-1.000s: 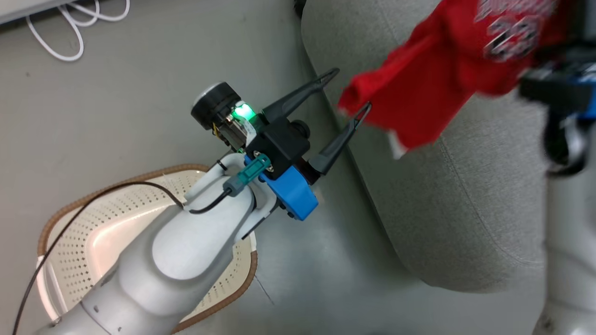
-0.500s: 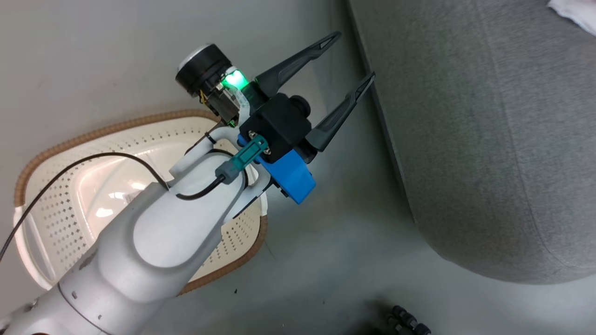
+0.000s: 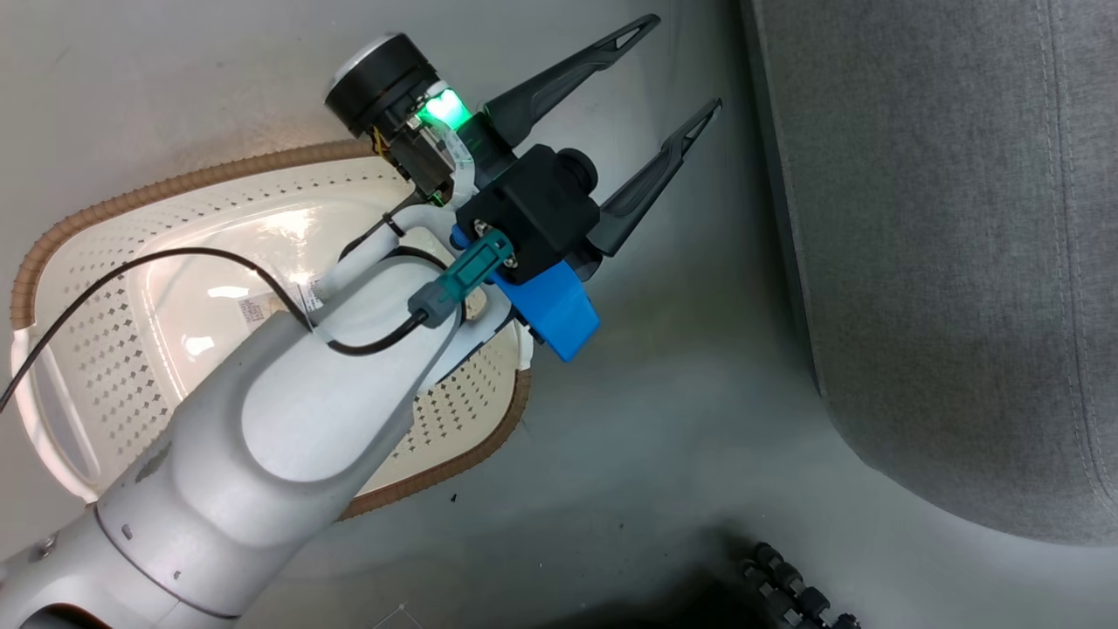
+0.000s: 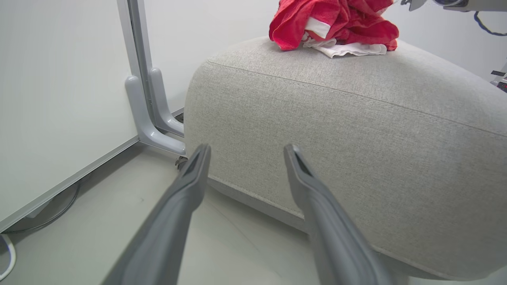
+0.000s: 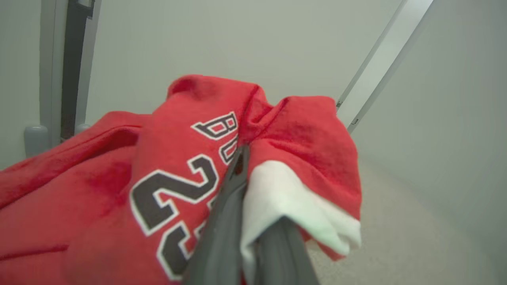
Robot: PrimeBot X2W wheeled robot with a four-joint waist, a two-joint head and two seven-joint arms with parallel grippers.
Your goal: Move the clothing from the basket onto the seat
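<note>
The left tool hangs over the pale grey floor, in the gap between the cream-white perforated plastic laundry basket with a brown woven-look rim and the large light-grey fabric-upholstered seat with a stitched seam. Its 2 long dark fingers stand wide apart with nothing between them, and a green light glows on the wrist behind them. The pale forearm crosses above the basket and hides part of it. The basket's floor shows a barcode sticker.

In the left wrist view those fingers point at the seat's rounded side, near its lower seam. On top of the seat lies a heap of soft bright-red clothing with white stripes and white trim. A white panel on a grey bracket foot stands just beside the seat.

The right tool is pressed together, clamped on a fold of red clothing with white lining, which carries dark, white-edged printed lettering and numerals. Light-grey fabric shows beyond this garment, but whether the garment rests on the seat I cannot tell.
</note>
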